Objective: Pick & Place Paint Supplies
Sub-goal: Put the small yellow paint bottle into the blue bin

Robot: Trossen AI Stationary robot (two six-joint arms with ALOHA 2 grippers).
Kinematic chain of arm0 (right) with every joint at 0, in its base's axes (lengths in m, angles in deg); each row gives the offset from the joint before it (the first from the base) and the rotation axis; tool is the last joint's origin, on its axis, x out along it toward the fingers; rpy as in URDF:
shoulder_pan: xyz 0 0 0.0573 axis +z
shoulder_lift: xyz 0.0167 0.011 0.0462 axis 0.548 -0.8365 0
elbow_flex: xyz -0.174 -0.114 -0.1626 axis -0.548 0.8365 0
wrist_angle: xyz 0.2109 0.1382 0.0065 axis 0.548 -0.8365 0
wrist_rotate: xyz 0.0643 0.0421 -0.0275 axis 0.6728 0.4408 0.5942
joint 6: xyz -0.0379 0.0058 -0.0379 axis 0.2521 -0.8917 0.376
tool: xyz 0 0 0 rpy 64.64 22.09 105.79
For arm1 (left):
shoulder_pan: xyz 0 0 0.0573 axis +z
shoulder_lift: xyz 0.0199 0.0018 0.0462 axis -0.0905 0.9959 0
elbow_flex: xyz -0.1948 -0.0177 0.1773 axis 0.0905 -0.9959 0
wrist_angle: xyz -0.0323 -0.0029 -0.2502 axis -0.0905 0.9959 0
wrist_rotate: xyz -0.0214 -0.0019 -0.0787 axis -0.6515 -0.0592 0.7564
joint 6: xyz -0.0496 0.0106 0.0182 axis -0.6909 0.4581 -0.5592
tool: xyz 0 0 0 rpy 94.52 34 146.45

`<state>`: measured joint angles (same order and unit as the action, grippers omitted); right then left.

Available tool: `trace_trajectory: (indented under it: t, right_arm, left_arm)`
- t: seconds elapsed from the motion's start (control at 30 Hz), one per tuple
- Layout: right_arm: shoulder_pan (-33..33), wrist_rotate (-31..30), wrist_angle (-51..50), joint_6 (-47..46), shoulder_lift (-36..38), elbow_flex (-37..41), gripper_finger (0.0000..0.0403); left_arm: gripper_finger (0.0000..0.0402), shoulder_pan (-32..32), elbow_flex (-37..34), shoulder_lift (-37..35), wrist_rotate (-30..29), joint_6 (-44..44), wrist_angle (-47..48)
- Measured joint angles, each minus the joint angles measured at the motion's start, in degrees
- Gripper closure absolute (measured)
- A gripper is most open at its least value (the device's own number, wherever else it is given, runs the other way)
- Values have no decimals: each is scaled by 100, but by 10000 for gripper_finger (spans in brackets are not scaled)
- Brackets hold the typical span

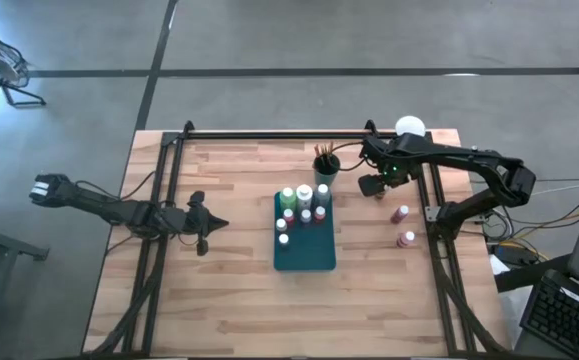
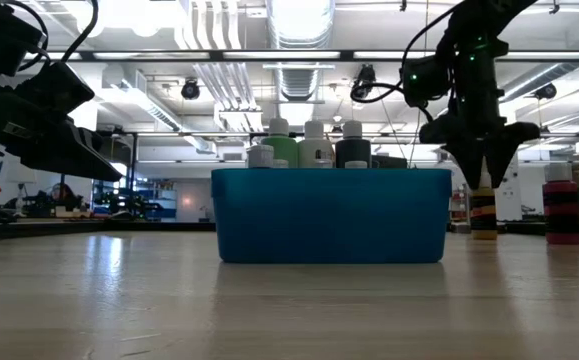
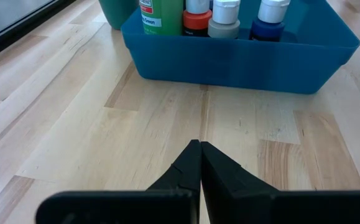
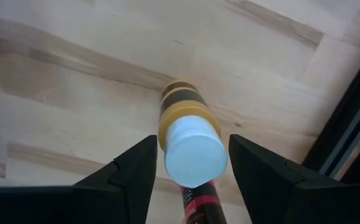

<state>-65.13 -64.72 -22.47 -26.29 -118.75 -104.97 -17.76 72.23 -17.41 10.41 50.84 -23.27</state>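
My right gripper point(image 4: 191, 163) hangs over a small white-capped bottle point(image 4: 189, 142) that stands upright on the table point(image 1: 229, 290), right of the tray point(image 1: 304, 252) and toward the far edge. The fingers point(image 4: 130, 171) stand apart, one on each side of the cap; in the right wrist view a narrow gap shows on both sides, so they do not clamp it. The bottle's label is banded brown and yellow. In the low view the same gripper point(image 2: 486, 160) points straight down, its tips at cap height over the bottle point(image 2: 484, 208).

Two more small bottles point(image 1: 401, 214) stand upright on the table nearer to me on the right, well apart from the tray.

The teal tray sits at mid-table. Its far half holds a cluster of upright white-capped bottles, among them the taller green bottle point(image 3: 160, 15). A dark cup of brushes point(image 1: 325, 160) stands just beyond the tray's far right corner. A white-domed object point(image 1: 410, 127) is at the far right edge.

My left gripper point(image 3: 199, 163) waits low over the table left of the tray, fingers pressed together and holding nothing, pointing at the tray's wall point(image 3: 242, 59).
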Motion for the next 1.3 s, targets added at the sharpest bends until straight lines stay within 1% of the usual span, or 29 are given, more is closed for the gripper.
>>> trace_trajectory:
  t: [0.3,0.73,0.9,1.2,1.3]
  right_arm:
    - [0,0,160,0,-2,25,213]
    - [-4,96,126,42,0,19,269]
    - [0,109,96,77,0,14,283]
    - [3,143,60,126,0,11,285]
    - [101,177,-32,223,-7,-46,287]
  left_arm:
    - [394,1,0,1,0,0,0]
    - [394,0,0,1,0,0,0]
    - [394,1,0,-2,0,-1,0]
    - [394,-1,0,1,0,1,0]
    - [394,0,0,1,-1,-1,0]
